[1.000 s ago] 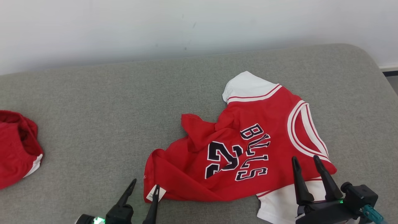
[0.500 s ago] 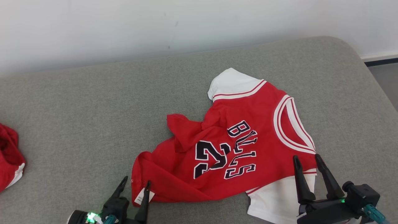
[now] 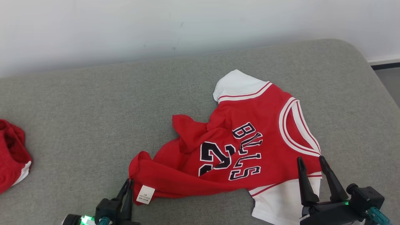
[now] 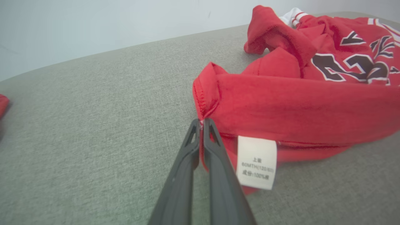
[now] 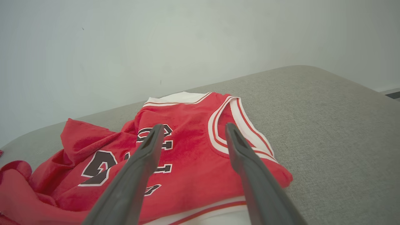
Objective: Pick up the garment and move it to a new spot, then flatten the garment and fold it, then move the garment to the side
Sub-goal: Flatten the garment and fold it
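Note:
A red garment (image 3: 256, 109) with white sleeves and dark "BULLS 23" lettering lies crumpled on the grey cushioned surface (image 3: 93, 109), right of centre. My left gripper (image 3: 128, 184) is shut on the corner of its near-left hem. In the left wrist view the two fingers (image 4: 215, 162) pinch the red edge of the garment (image 4: 297, 103) just left of a white care label (image 4: 256, 162). My right gripper (image 3: 311, 159) stands open above the garment's near-right shoulder, by the neckline trim. Nothing is between its fingers (image 5: 143, 156), and the garment (image 5: 187, 147) lies below them.
A second red cloth (image 3: 12, 156) with a white edge lies at the far left. A white wall (image 3: 187, 25) runs behind the surface. The surface rounds off at the far right, where darker floor (image 3: 389, 84) shows.
My left gripper has closed on the garment's hem corner, now left of the label, and the corner stands pulled slightly leftward. The camera has shifted a little. The right gripper holds its place.

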